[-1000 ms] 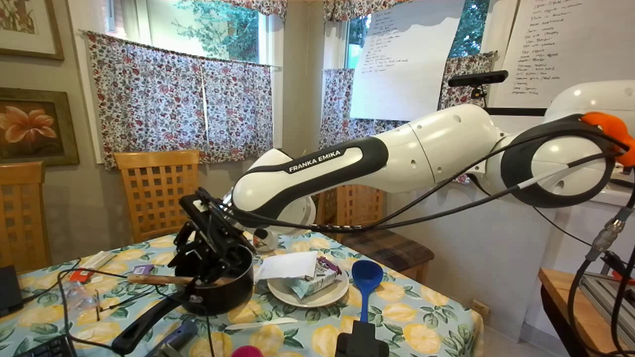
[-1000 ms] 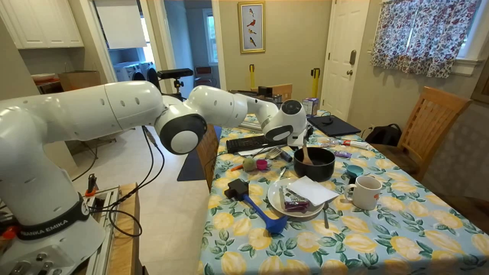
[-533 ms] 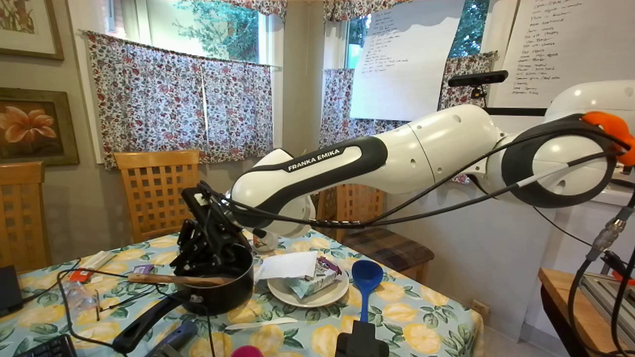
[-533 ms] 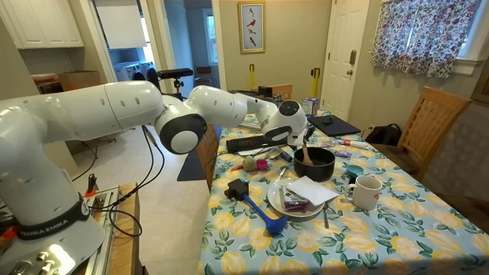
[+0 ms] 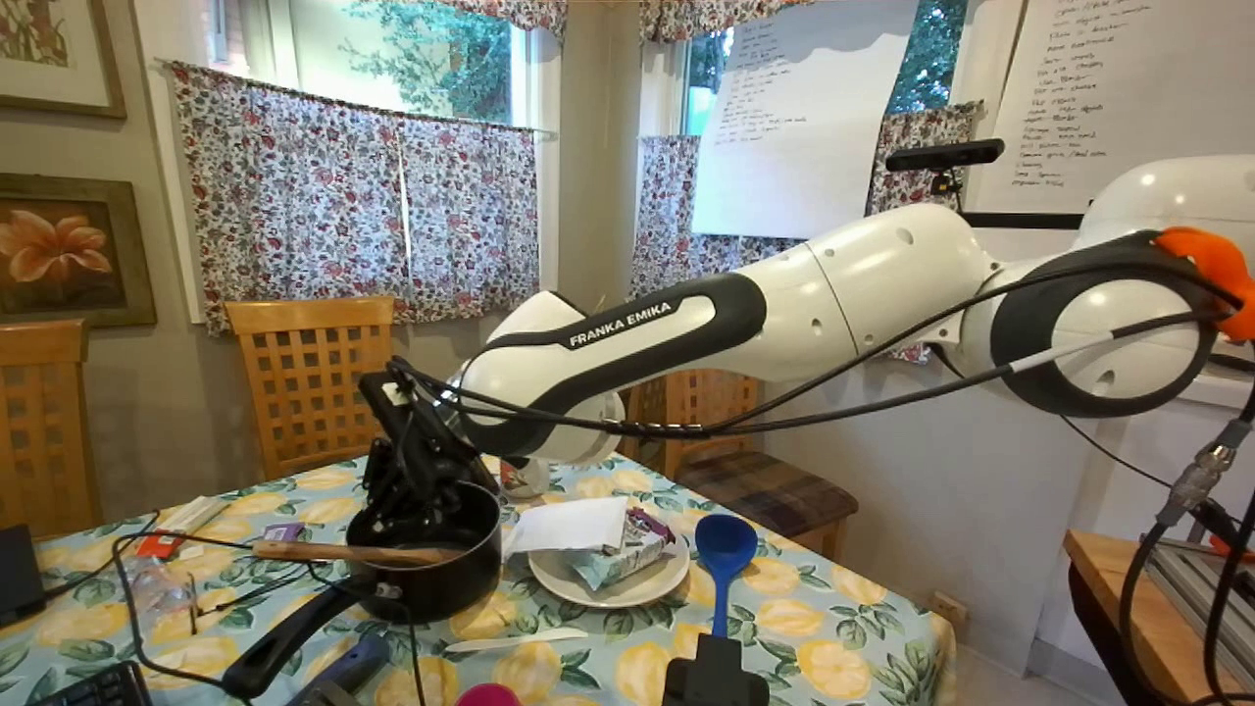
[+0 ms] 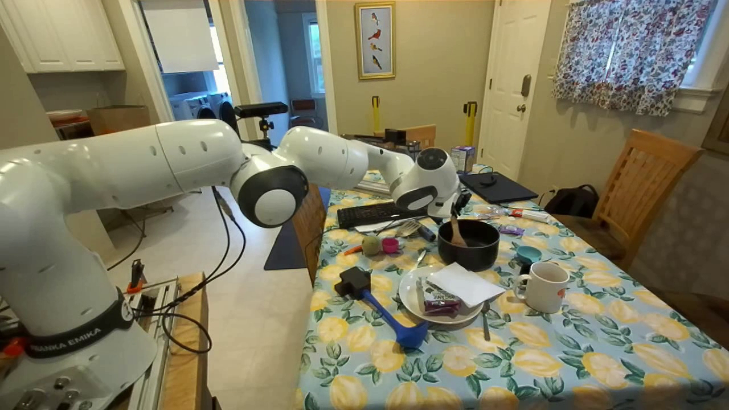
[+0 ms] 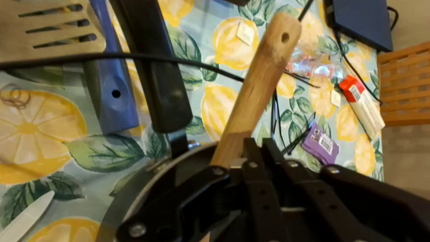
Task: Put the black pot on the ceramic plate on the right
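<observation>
The black pot (image 5: 441,591) rests on the table with its long black handle (image 5: 289,642) toward the camera in an exterior view. A wooden utensil (image 7: 255,89) leans across its rim. My gripper (image 7: 258,139) is at the pot's far edge; its jaws stand nearly together, with a narrow dark strip between them where the rim runs, so they look shut on the pot's wall. The contact itself is dark and partly hidden. Close beside the pot, the ceramic plate (image 6: 408,293) bears a packet (image 6: 439,302) and a folded white paper (image 6: 467,283).
In front of the plate lies a blue ladle (image 6: 398,327) with a black handle. A white mug (image 6: 547,287) and a teal cup (image 6: 529,254) stand near the pot. A white knife (image 5: 515,642), a blue-handled tool (image 7: 116,101), a purple packet (image 7: 320,144) and loose cables surround it.
The gripper's fingers have drawn from wide apart to nearly together at the pot's edge. The wrist has shifted slightly. Pot, utensil and plate have stayed in place.
</observation>
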Action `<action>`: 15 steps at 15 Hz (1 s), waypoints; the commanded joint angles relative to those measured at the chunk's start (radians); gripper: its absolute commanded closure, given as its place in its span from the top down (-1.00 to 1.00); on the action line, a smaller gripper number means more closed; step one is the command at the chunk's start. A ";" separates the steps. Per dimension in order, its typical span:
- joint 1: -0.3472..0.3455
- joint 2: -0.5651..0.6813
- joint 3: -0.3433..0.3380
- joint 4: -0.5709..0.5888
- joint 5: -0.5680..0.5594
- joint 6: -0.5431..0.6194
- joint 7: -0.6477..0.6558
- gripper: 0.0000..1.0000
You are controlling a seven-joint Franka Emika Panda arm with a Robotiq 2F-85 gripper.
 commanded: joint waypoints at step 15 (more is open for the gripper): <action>-0.016 -0.051 -0.088 0.007 0.037 -0.291 0.243 1.00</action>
